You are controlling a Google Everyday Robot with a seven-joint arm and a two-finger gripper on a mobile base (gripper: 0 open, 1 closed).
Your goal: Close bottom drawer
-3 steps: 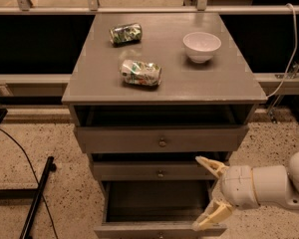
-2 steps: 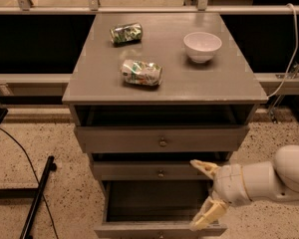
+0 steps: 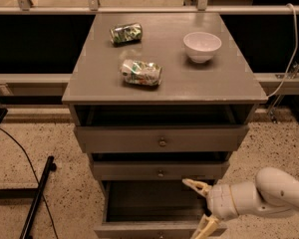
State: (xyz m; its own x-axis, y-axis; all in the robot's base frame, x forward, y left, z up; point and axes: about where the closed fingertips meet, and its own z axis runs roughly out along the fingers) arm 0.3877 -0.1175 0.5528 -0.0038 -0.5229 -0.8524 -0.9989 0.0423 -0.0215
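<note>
Bottom drawer: the bottom drawer is the lowest of three in the grey cabinet and is pulled well out, further than the two above it. Its dark box is open to view, and its narrow grey front panel sits at the lower edge of the view.
Pincer: the pincer is at the right end of the bottom drawer, with its two pale fingers spread apart and holding nothing. The upper fingertip is above the open box, just under the middle drawer. The lower fingertip is down at the front panel; I cannot tell whether it touches.
Arm: the white arm reaches in from the lower right.
Middle drawer: the middle drawer is slightly out and has a small round knob.
Top drawer: the top drawer is also partly out.
Worktop: the grey worktop carries a white bowl at the right rear. One crushed can lies at the left rear and another crushed can lies nearer the front.
Floor: a speckled floor with a black pole lying at the left.
</note>
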